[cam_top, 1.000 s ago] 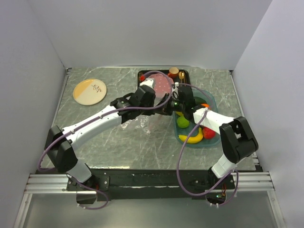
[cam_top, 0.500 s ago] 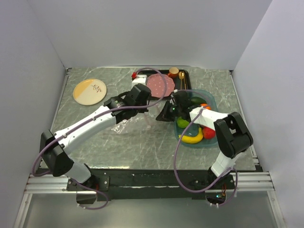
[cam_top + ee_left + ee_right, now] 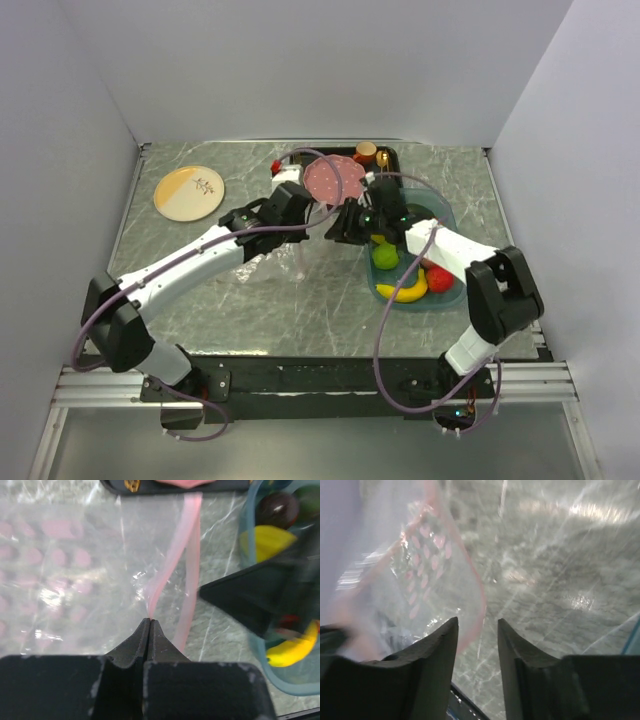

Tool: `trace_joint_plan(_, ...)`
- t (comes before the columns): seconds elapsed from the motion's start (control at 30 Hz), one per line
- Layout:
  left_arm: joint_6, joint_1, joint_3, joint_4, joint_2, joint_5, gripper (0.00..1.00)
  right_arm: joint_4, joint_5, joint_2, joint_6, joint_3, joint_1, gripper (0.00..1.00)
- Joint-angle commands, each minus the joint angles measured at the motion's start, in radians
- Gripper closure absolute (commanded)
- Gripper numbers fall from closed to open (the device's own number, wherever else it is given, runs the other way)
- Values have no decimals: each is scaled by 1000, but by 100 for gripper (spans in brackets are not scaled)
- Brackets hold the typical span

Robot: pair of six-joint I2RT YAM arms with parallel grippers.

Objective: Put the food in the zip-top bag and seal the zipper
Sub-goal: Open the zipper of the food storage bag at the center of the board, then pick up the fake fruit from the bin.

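Blue tray [image 3: 448, 294] nearest me on bench [image 3: 330, 310] - from above I count one banana [image 3: 402, 291], one strawberry [image 3: 440, 279], one lime [image 3: 385, 257]. Left wrist view adds one starfruit [image 3: 267, 540] and one dark fruit [image 3: 280, 507], which right arm [image 3: 450, 250] hides overhead. Zip-top bag [image 3: 75, 555] just left of tray; left fingers [image 3: 137, 640] pressed together, pinching zipper [image 3: 191, 555]. Right fingers [image 3: 437, 650] spread - bag's pink edge in gap. Farthest: pink dotted plate [image 3: 335, 180] on black tray [image 3: 393, 157].

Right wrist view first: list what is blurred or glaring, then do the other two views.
Right wrist: bag smeared by motion at left, glare on table. Left wrist: right arm blurred, zipper crisp, sheen on bag. Top: sharp, evenly lit, soft shadows.
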Motion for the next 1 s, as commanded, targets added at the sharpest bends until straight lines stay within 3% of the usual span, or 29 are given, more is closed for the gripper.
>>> trace_joint_plan(0.0, -25, -2, 6, 50, 23, 10, 99, -133, 127, -127, -88, 66, 2, 50)
trace_joint_plan(0.1, -19, -2, 22, 47, 38, 0, 99, -154, 163, -214, -105, 12, 4, 47)
trace_joint_plan(0.27, -3, 0, 23, 67, 38, 18, 99, -290, 408, -351, -128, -62, -25, 46)
trace_joint_plan(0.33, 0, 0, 23, 71, 44, 35, 99, -332, 476, -353, -143, -74, -79, 26)
trace_joint_plan(0.57, -2, 0, 6, 83, 60, 50, 99, -300, 363, -307, -192, -160, -249, 18)
trace_joint_plan(0.7, 12, 0, 9, 93, 63, 66, 99, -283, 312, -230, -223, -155, -249, 13)
trace_joint_plan(0.97, 29, 0, 11, 88, 55, 53, 99, -245, 278, -104, -208, -137, -249, 13)
